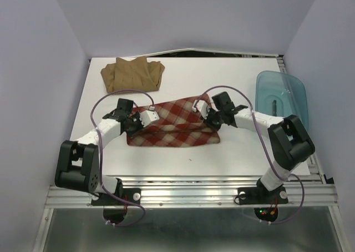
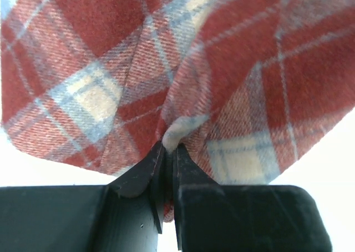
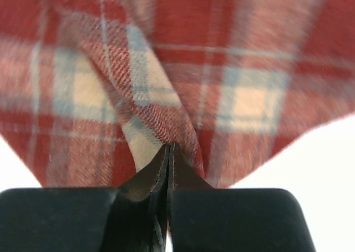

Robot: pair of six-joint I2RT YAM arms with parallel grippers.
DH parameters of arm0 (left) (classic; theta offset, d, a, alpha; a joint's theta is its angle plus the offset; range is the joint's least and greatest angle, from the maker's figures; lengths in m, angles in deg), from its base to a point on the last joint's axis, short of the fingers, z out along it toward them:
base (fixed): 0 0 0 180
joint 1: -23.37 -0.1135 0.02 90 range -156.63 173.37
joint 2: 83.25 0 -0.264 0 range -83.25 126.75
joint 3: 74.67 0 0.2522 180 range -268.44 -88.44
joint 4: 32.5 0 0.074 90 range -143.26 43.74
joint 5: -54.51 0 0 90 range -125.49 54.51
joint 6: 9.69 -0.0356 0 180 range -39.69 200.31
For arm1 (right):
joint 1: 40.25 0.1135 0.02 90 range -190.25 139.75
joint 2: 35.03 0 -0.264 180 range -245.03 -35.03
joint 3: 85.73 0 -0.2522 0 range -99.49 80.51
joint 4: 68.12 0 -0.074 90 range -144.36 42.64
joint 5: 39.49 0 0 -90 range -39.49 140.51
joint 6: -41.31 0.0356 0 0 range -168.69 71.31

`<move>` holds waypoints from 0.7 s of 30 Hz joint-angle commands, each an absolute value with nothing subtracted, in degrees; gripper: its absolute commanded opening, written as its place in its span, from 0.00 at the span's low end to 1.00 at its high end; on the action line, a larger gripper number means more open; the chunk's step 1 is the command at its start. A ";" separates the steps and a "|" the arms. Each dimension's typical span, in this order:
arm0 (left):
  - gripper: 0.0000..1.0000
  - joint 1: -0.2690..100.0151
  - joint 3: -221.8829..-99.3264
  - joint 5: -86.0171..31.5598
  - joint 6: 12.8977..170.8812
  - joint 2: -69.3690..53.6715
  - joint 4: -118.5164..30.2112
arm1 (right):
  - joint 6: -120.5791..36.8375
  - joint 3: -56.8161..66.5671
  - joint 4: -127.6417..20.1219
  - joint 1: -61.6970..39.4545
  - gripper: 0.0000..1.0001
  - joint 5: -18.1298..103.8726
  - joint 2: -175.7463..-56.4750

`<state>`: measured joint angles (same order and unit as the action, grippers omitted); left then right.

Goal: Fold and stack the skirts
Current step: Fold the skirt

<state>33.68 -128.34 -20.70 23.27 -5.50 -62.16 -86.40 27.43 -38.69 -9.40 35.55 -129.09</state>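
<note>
The left gripper (image 2: 168, 152) has its black jaws nearly together, pinching a puckered fold of the red-and-cream checked plaid skirt (image 1: 176, 127). The right gripper (image 3: 169, 149) is clamped tight on another fold. The cloth is soft, brushed twill, ridged at each pinch. It lies as a rough rectangle mid-way across the white table (image 1: 183, 166). The plain tan-brown skirt (image 1: 133, 74) sits rumpled at the far left. A translucent blue plastic tub (image 1: 281, 92) stands at the right edge. Up close the plaid blurs, and from above the fingertips are hard to make out.

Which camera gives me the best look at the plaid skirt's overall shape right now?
Top external: it shows the plaid skirt nearly whole, outline included. The wrist views show only close patches of plaid pinched by the left gripper and the right gripper.
</note>
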 commanded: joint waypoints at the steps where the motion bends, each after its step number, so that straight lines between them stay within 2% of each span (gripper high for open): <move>1: 0.00 35.41 -135.62 -23.18 29.94 -1.88 -61.81 | -86.21 19.79 -41.70 -17.63 0.01 40.93 -133.10; 6: 0.00 35.50 -147.29 -22.74 33.46 3.14 -65.50 | -89.11 10.92 -40.21 -19.95 0.01 40.41 -134.09; 10: 0.00 35.59 -151.27 -21.52 32.85 0.43 -71.63 | -89.64 8.79 -32.49 -19.95 0.01 35.14 -130.05; 14: 0.00 36.64 -148.65 -20.46 30.93 -5.37 -75.61 | -91.39 13.88 -30.11 -19.95 0.01 31.19 -124.25; 19: 0.00 39.10 -136.27 -22.13 27.67 -10.22 -74.04 | -92.63 23.53 -29.92 -18.11 0.01 29.07 -122.21; 20: 0.02 39.63 -134.68 -22.39 27.32 -10.13 -73.59 | -93.33 24.51 -29.83 -17.58 0.01 29.07 -122.65; 21: 0.28 40.76 -132.32 -22.66 27.31 -9.35 -72.98 | -93.25 25.39 -30.01 -17.05 0.01 29.50 -123.27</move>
